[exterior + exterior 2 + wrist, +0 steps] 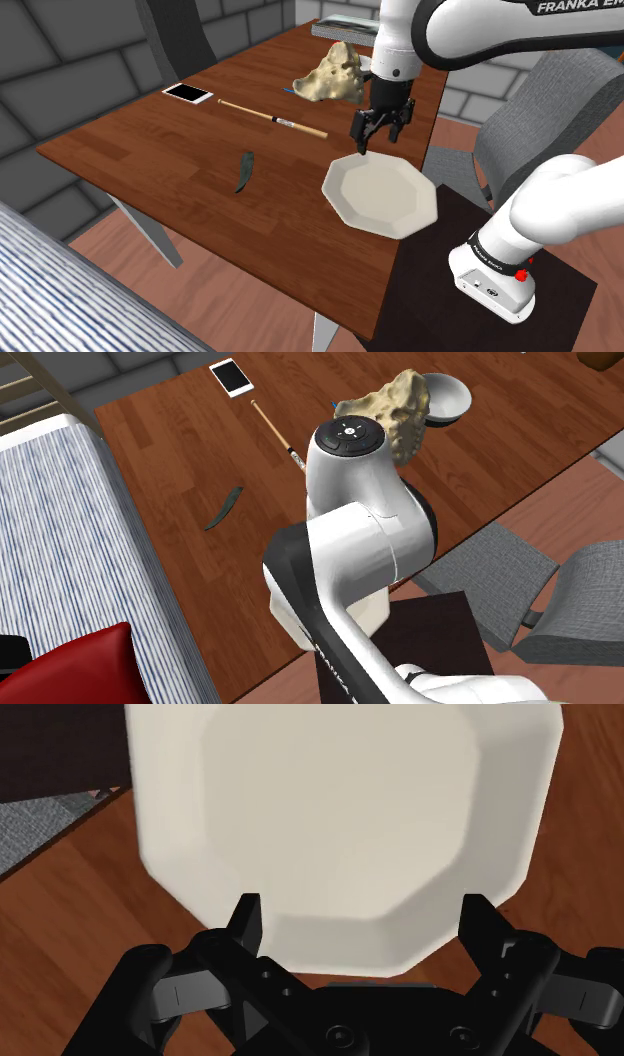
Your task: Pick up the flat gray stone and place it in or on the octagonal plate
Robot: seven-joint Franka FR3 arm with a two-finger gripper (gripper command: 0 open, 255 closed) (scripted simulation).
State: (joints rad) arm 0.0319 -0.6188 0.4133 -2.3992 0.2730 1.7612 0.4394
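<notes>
The black pincer (378,138), fingers apart and empty, is hovering over the white octagonal plate (380,195). The thin dark-grey curved stone (243,172) is lying apart on the brown wooden desk (150,140), not yet grasped.

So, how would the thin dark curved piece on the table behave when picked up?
The dark curved piece lies flat and thin on the table, so it probably offers little edge to grip and may slide rather than roll. Its pointed shape suggests it is light and could pivot if pushed at one end.
</notes>
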